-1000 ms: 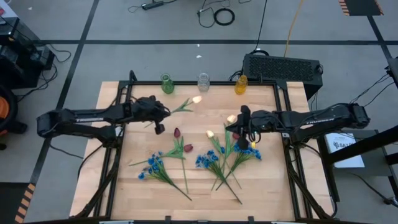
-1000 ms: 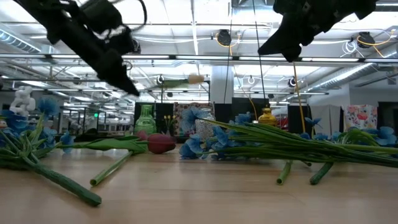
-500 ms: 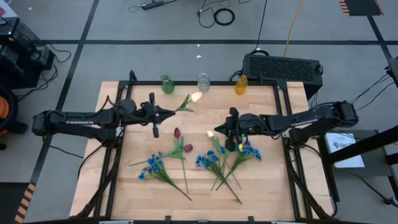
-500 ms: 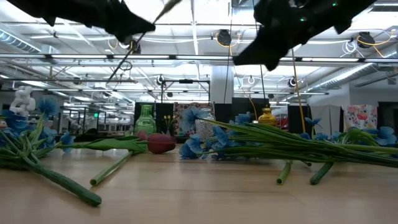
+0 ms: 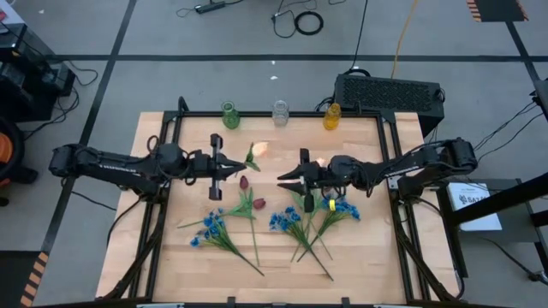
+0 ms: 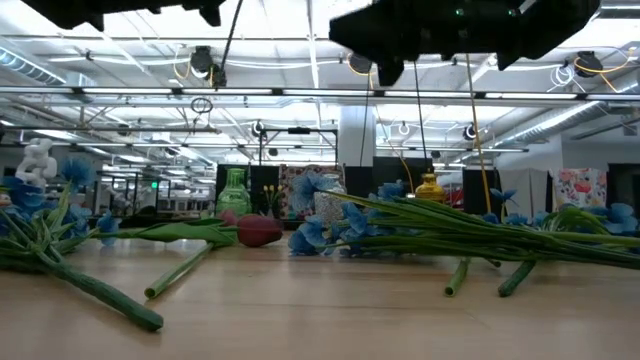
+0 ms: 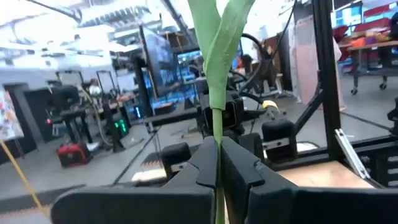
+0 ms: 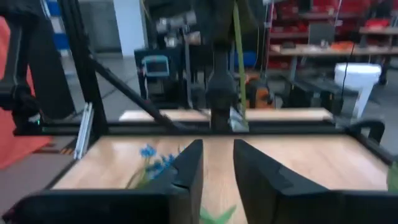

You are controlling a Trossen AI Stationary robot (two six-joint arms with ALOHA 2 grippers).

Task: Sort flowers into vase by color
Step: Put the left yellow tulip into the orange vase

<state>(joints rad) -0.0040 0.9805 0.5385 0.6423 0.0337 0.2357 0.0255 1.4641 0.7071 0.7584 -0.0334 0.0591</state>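
My left gripper point(image 5: 233, 164) is over the table's middle left, level and pointing right, shut on the green stem point(image 7: 216, 93) of a cream-yellow tulip point(image 5: 259, 149). Facing it from the right, my right gripper point(image 5: 282, 177) is held level and open point(image 8: 217, 152), with nothing between its fingers. On the table lie dark red tulips point(image 5: 244, 182), another cream tulip point(image 5: 321, 161) and bunches of blue flowers point(image 5: 287, 220). A green vase point(image 5: 229, 115), a clear vase point(image 5: 280, 112) and a yellow vase point(image 5: 332, 115) stand along the far edge. My left gripper pinches the tulip's stem point(image 7: 216, 127) between its two fingers, below the leaves. The fingers come level from the table's left and lie across the stem. The flower is lifted clear of the table, with its head slanting toward the far right.
More blue bunches lie near the front left point(image 5: 210, 227) and the right point(image 5: 342, 208), their long stems fanned toward the near edge. A black case point(image 5: 390, 90) sits beyond the far right corner. Bare wood point(image 5: 197, 137) shows at the table's far left.
My left gripper has risen and tipped up from pointing down to level, swinging toward the near side. It carried the tulip, whose head came nearer and to the left. My right gripper has moved toward the table's left and also tipped up to level.
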